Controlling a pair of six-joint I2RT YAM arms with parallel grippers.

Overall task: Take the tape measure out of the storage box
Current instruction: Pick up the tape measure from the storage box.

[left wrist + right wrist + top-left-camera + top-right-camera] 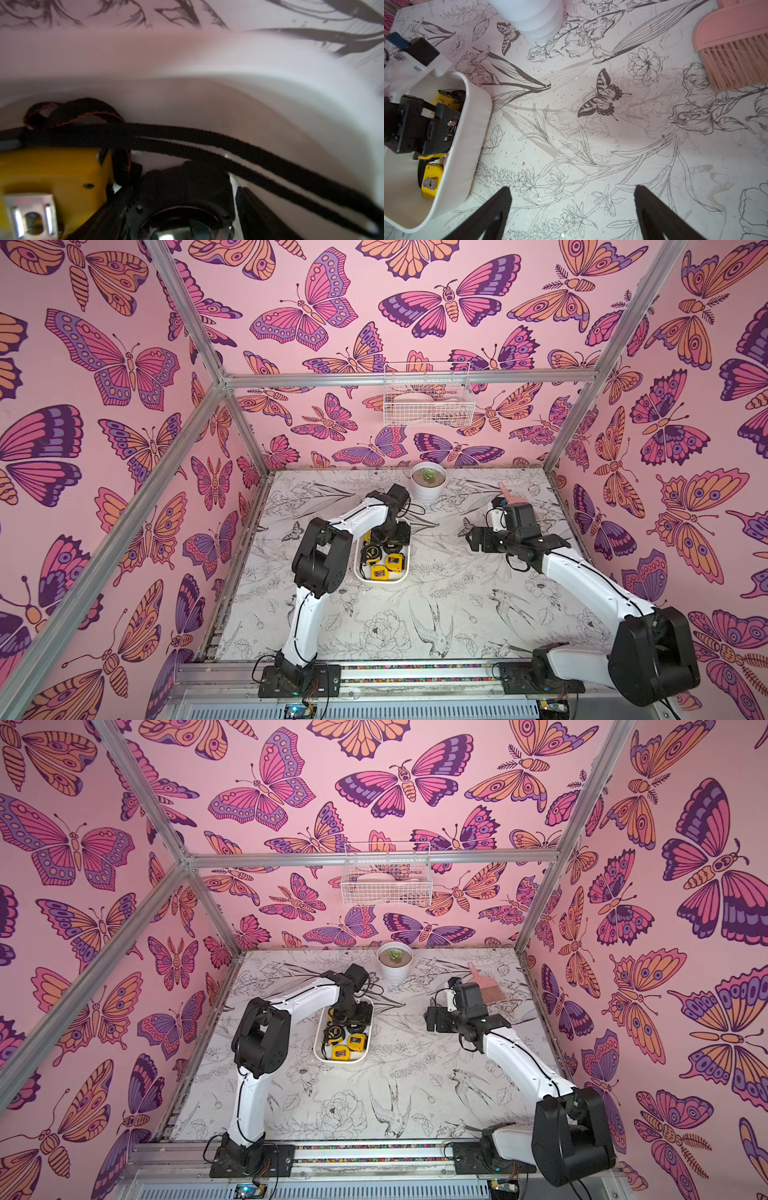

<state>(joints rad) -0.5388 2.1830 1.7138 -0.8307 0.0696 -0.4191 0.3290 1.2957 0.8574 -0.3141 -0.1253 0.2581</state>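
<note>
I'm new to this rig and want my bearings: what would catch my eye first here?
The pink butterfly wallpaper covering the walls hits first. Then the yellow tape measures in the white storage box on the table, left of centre, with the left gripper dipped inside. The right gripper hangs open over the table beside it.

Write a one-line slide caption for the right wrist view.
Open right gripper hovers over the floral table while the left gripper sits inside the storage box among yellow tape measures.

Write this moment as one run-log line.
left hand: in storage box among tape measures | right hand: open above table | removed: none
</note>
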